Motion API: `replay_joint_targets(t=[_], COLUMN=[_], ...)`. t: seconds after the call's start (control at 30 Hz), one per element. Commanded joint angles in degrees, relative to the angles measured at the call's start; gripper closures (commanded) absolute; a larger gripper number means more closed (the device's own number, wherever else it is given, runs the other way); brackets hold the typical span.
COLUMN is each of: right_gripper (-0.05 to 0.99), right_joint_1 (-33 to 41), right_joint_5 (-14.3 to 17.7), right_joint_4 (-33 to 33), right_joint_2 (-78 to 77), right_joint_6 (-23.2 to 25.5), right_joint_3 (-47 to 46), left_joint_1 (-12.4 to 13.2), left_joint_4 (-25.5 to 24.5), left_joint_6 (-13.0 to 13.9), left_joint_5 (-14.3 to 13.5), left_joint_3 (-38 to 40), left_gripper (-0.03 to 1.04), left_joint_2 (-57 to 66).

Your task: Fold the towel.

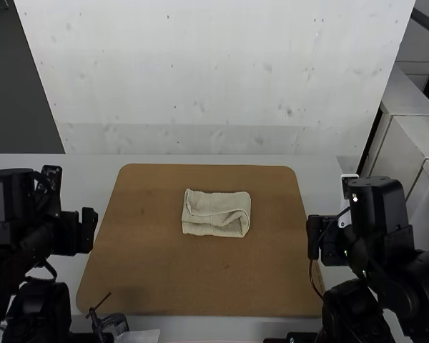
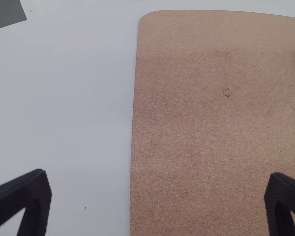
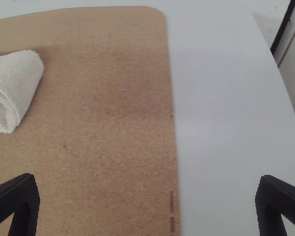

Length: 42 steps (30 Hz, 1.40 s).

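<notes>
Towel (image 1: 216,204) folding looks nearly complete: on the desk (image 1: 316,179) lies a brown board (image 1: 200,275), with the compact, folded bundle near its middle. Left hand (image 2: 158,173) and right hand (image 3: 146,176) are spread, empty, well apart from it. Perhaps only its loose right-hand fold needs smoothing. Inner layers are hidden; the right wrist view cuts the bundle off.
</notes>
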Motion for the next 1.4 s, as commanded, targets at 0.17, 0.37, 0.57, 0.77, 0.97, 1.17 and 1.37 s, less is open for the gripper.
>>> replay_joint_targets(t=[0.17,0.37,0.57,0.77,0.97,1.17,1.37], right_gripper=[-0.02,-0.02,-0.03,-0.03,-0.03,-0.03,-0.03], right_joint_1=[-6.82,-13.59,-16.84,-16.75,-16.67,-16.67,-16.67], right_joint_5=[-4.98,-8.58,-13.68,-14.21,-14.21,-14.21,-14.21], right_joint_4=[0.30,0.57,1.45,1.45,1.45,1.45,1.45], right_joint_2=[-0.30,0.41,0.06,0.06,0.06,0.06,0.06], right_joint_6=[2.15,2.67,2.23,2.50,2.50,2.50,2.50], right_joint_3=[0.45,0.45,0.28,0.28,0.28,0.28,0.28], left_joint_1=[-0.12,-0.12,-0.03,0.15,0.15,0.15,0.15], left_joint_4=[0.30,0.30,-0.84,-0.84,-0.84,-0.84,-0.84], left_joint_6=[-0.41,-0.50,-0.50,-0.67,-0.67,-0.67,-0.67], left_joint_5=[0.89,0.80,1.15,1.15,1.06,1.06,1.15], left_joint_3=[2.68,2.76,3.03,3.03,3.03,3.03,3.03], left_gripper=[0.03,0.03,0.03,0.03,0.03,0.03,0.03], left_joint_2=[-0.31,-0.31,-0.48,-0.48,-0.48,-0.48,-0.48])
